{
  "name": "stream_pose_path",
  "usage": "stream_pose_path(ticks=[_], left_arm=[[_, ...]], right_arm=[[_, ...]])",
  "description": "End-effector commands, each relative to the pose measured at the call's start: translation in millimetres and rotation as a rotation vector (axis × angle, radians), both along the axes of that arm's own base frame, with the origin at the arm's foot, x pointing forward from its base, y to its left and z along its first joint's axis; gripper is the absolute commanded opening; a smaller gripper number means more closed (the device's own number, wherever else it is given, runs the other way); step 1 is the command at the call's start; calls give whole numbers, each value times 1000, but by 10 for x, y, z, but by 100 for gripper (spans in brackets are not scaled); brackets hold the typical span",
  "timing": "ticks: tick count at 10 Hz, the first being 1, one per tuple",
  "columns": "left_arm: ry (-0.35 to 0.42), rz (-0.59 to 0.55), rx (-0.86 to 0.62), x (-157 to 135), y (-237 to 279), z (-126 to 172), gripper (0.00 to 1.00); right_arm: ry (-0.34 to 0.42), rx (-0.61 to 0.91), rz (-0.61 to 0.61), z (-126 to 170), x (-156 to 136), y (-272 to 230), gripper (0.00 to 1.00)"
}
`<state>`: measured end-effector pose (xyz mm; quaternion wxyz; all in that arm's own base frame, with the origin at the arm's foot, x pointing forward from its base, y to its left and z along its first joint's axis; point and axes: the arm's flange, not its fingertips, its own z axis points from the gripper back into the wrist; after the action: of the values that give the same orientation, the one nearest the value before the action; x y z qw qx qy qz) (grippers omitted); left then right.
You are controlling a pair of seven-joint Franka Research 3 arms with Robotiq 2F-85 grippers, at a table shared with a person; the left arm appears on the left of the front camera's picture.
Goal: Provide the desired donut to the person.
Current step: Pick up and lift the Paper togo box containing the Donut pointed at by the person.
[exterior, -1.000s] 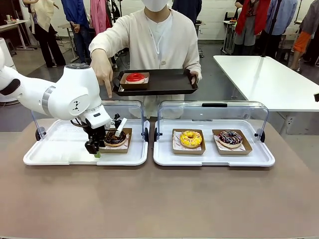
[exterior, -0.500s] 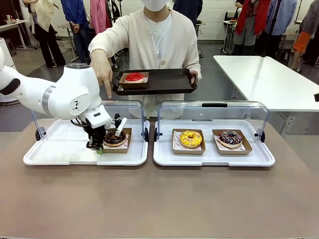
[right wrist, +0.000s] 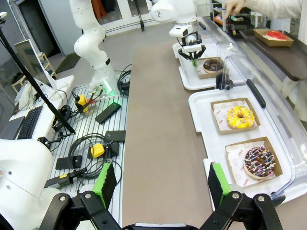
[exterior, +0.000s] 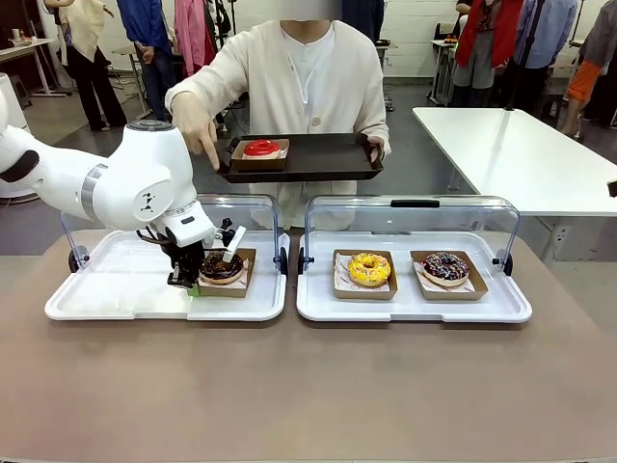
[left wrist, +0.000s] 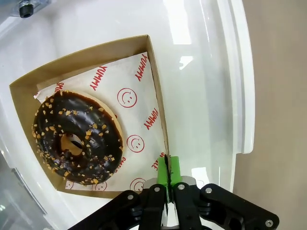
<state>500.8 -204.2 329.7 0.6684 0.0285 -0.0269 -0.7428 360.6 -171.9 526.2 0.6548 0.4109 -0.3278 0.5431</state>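
In the left display tray (exterior: pixel 106 294), the left gripper (exterior: pixel 190 282) points straight down, fingers pinched tight on the wall of the brown card tray (left wrist: pixel 156 86) by its near-left corner. The green pads (left wrist: pixel 173 165) meet on the card edge. The chocolate donut (left wrist: pixel 76 136) with nut bits lies in that card tray on printed paper, clear of the fingers. The left arm comes in from the left, its wrist bulk over the display tray. The person (exterior: pixel 308 68) stands at the far side: one hand (exterior: pixel 374 147) holds a black tray (exterior: pixel 318 159) carrying a red donut (exterior: pixel 261 149), and the other hand (exterior: pixel 193 118) points its index finger down. The right gripper (right wrist: pixel 160 179) hangs up off the table, well apart from the donuts, jaws wide with nothing between.
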Motion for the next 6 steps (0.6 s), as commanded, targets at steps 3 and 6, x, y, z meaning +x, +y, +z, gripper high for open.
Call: stream_pose_path(ticks=[3,6], left_arm=[[108,-21,88,-471,-174,458,0],[100,-25,106,-1067,-326,974,0]], right_arm=[[-5,9,4,-4,-3,7,100],[-5,9,4,-4,-3,7,100]])
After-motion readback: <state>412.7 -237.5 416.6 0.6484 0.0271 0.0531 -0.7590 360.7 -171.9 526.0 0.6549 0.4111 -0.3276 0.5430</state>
